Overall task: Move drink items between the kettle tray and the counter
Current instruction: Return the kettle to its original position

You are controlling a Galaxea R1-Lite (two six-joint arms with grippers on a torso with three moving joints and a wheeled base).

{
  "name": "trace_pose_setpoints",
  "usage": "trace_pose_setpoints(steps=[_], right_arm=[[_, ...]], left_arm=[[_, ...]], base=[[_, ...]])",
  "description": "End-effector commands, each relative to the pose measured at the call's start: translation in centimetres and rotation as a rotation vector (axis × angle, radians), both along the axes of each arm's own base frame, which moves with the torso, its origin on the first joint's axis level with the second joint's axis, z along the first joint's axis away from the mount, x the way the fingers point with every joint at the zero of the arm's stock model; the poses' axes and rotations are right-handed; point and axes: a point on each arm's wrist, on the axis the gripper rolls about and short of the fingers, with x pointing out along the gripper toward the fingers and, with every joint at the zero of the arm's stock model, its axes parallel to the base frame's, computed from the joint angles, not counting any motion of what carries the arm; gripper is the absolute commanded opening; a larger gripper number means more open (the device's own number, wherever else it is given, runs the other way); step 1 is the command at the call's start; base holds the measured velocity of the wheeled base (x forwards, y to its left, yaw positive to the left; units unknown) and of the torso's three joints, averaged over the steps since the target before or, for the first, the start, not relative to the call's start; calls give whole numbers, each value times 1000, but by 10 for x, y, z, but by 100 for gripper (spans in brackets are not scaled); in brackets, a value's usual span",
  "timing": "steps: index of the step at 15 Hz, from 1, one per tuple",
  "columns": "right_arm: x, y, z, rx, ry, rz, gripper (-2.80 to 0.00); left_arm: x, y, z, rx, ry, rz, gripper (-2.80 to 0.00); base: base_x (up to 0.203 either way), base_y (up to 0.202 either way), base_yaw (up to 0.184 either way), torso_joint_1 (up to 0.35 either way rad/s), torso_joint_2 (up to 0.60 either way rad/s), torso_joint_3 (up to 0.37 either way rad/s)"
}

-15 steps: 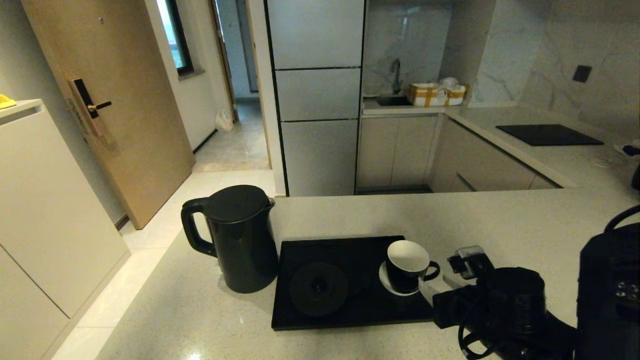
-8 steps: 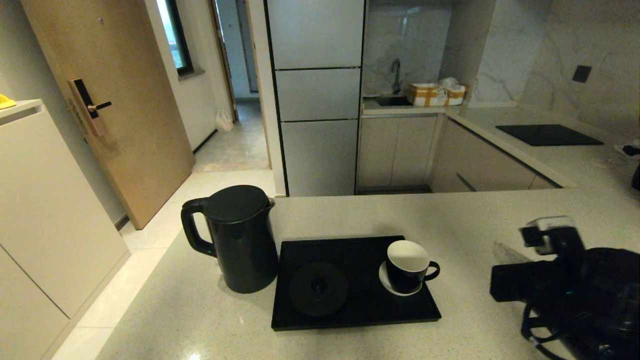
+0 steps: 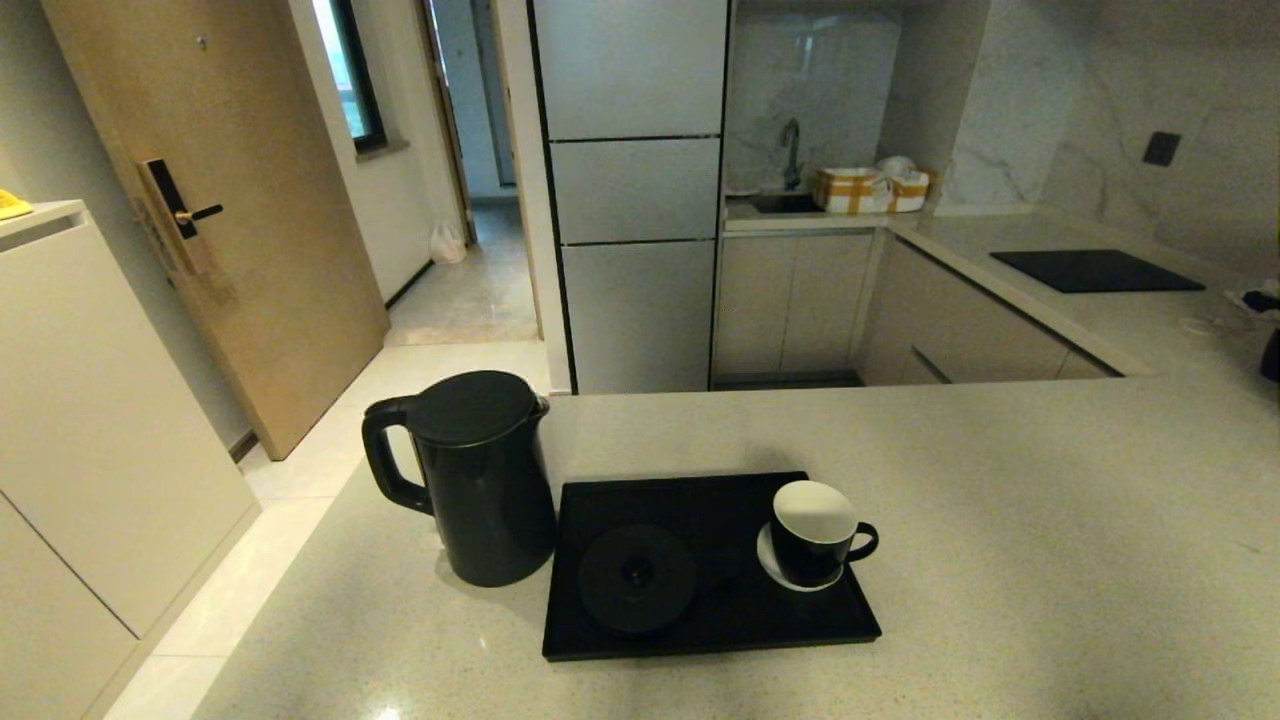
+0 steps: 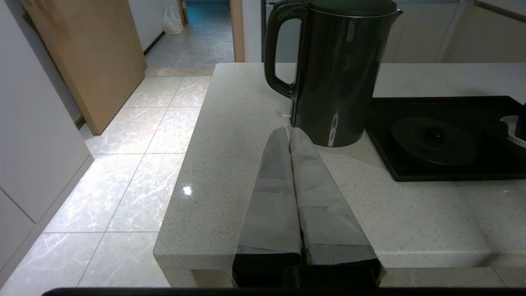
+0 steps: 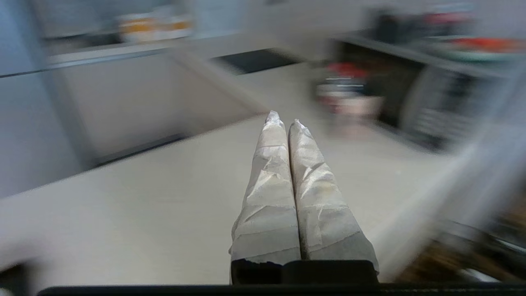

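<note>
The tall black kettle (image 3: 480,480) (image 4: 337,70) stands on the beige counter (image 3: 1000,480), just left of the black tray (image 3: 710,630). On the tray's right end the small black cup (image 3: 815,535) with a white inside sits on a white saucer. Neither arm shows in the head view. In its wrist view my left gripper (image 4: 289,130) is shut and empty, near the counter's front edge, with its tips a little short of the kettle's foot. The right gripper (image 5: 283,119) is shut and empty too, over bare counter.
The round black kettle base (image 3: 637,578) lies on the tray's left half. The counter's left edge (image 4: 181,176) drops to a tiled floor. A black cooktop panel (image 3: 1095,268) lies on the far right worktop, and blurred objects (image 5: 349,94) stand beyond the right gripper.
My right arm has drawn back from beside the cup, moved rightward and left the head view. Kettle, cup and tray have not moved.
</note>
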Motion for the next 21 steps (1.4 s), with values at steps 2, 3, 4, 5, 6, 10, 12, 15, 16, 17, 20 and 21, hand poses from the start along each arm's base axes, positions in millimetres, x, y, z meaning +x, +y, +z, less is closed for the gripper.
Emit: trace_pose_setpoints(steps=[2,3,4,5,6,10,12,15,16,17,20,21], right_arm=[[-123,-7,-35,-25,-71,-80,-280],[-143,-5,-50,-41,-94,-17,-280],[-152,-3,-61,-39,-119,53,-280],[-152,0,-68,-30,-146,158,-280],[-138,3,-78,-19,-123,282,-280],[-80,9,-140,32,-57,560,-280],[-64,12,-168,19,-41,679,-280],[-63,11,-179,114,40,649,-280],[-62,10,-183,85,71,619,-280],[-62,10,-185,65,97,611,-280],[-62,10,-187,81,106,612,-280],[-62,10,-186,102,96,611,-280]], left_arm=[[0,0,0,-1,1,1,-280],[0,0,0,-1,1,1,-280],[0,0,0,-1,1,1,-280],[0,0,0,-1,1,1,-280],[0,0,0,-1,1,1,-280],[0,0,0,-1,1,1,-280],[0,0,0,-1,1,1,-280],[0,0,0,-1,1,1,-280],[0,0,0,-1,1,1,-280],[0,0,0,-1,1,1,-280],[0,0,0,-1,1,1,-280],[0,0,0,-1,1,1,-280]], base=[[0,0,0,0,0,0],[0,0,0,0,0,0],[0,0,0,0,0,0],[0,0,0,0,0,0],[0,0,0,0,0,0],[0,0,0,0,0,0],[0,0,0,0,0,0],[0,0,0,0,0,0],[0,0,0,0,0,0],[0,0,0,0,0,0],[0,0,0,0,0,0],[0,0,0,0,0,0]])
